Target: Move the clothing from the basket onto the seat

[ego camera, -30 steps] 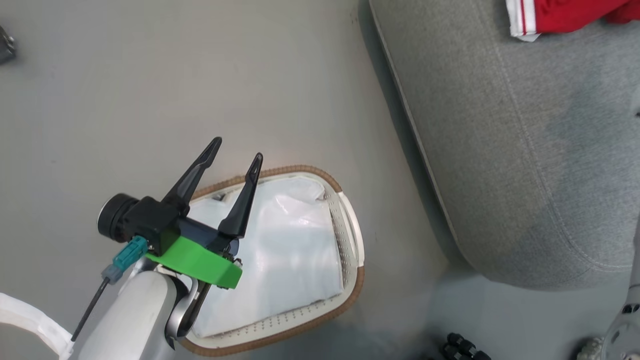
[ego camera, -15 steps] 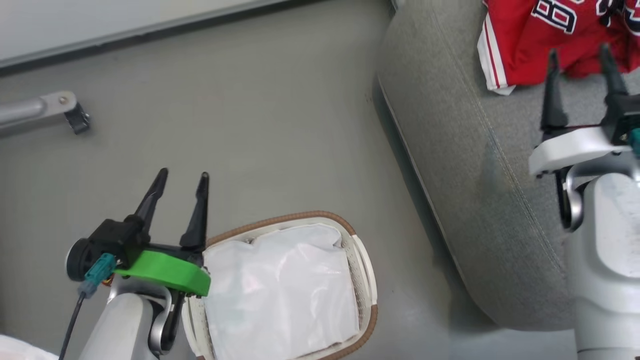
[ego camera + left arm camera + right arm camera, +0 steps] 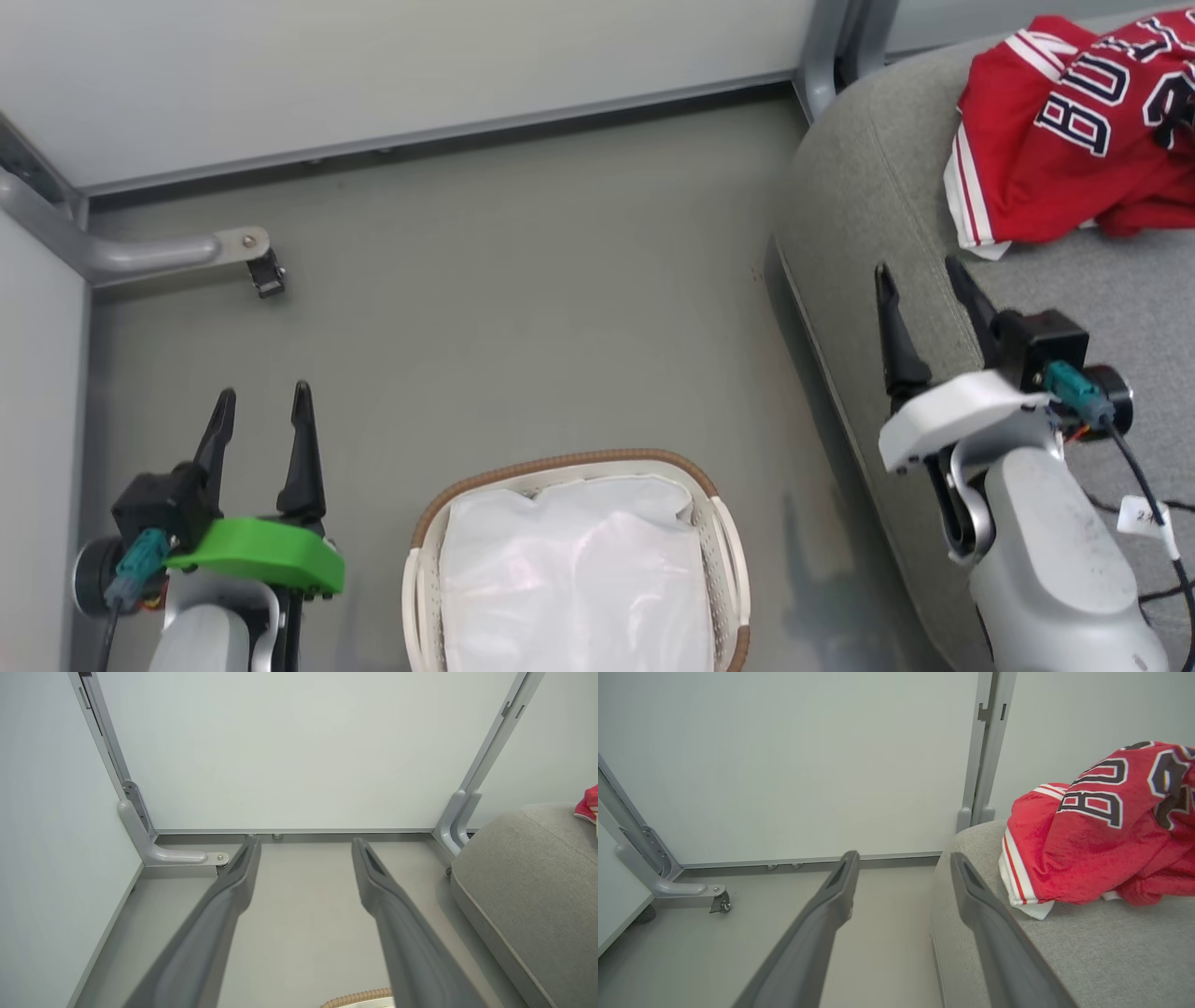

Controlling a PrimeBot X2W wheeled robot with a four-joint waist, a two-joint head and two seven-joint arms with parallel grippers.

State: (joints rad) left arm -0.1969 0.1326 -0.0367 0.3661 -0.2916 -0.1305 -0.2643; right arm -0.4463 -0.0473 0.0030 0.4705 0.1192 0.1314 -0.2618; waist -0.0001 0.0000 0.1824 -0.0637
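Left hand (image 3: 262, 390) at lower left, over the floor (image 3: 523, 308), fingers spread, empty. Just right of it the basket (image 3: 560, 459) stands on the floor with a white sheet (image 3: 574, 579) inside. Right hand (image 3: 917, 268) hangs over the seat (image 3: 859, 187) edge, fingers spread, empty. The clothing (image 3: 1055, 159), a red jersey, lies crumpled on the seat at far right, apart from the right hand.

Bare floor (image 3: 747, 373) lies open between basket (image 3: 560, 462) and seat (image 3: 840, 233).
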